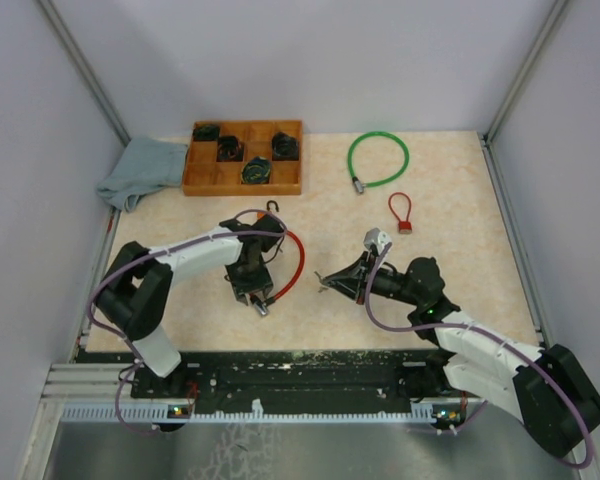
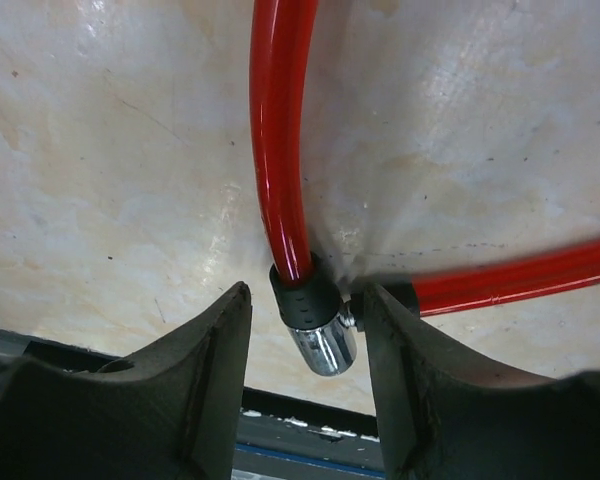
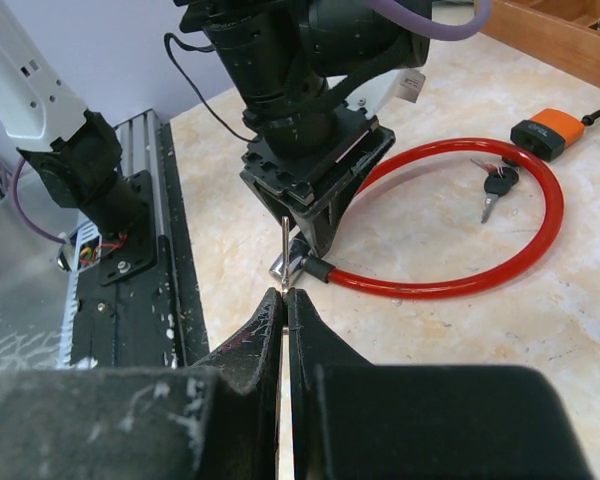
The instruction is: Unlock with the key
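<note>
Red cable lock [image 1: 300, 262] on the beige table [image 1: 385, 310], its silver barrel [image 2: 322, 345] between your left gripper's [image 1: 255, 297] parted fingers.
Your right gripper [image 1: 324, 284] pinches a thin silver key [image 3: 285, 245] just beside it; black-headed keys [image 3: 495, 185] lie inside the loop, an orange padlock [image 3: 545, 132] beyond.

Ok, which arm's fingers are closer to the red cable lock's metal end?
Left. The left fingers stand either side of the metal end of the red cable lock, not clamped. The right fingers, shut on the key, face it across a gap.

Beige table [image 1: 460, 250] bears wooden tray [image 1: 220, 188], grey cloth [image 1: 140, 170] (crumpled), green cable [image 1: 350, 152], red cable lock [image 2: 280, 130].
</note>
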You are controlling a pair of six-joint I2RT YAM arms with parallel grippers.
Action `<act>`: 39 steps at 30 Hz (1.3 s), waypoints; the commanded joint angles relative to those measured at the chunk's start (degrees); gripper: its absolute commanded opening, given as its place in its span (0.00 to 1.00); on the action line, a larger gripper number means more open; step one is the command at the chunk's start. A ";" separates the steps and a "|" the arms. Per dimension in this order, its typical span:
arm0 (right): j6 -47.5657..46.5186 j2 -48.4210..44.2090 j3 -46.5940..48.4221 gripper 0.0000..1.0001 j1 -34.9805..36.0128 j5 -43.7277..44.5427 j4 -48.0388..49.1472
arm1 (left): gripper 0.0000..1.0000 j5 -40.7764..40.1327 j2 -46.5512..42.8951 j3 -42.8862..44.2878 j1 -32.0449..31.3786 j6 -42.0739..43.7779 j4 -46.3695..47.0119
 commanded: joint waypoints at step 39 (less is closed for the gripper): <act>16.46 17.08 7.35 0.00 13.62 9.19 8.93 | 0.00 1.18 -24.51 -17.84 3.40 -13.45 29.45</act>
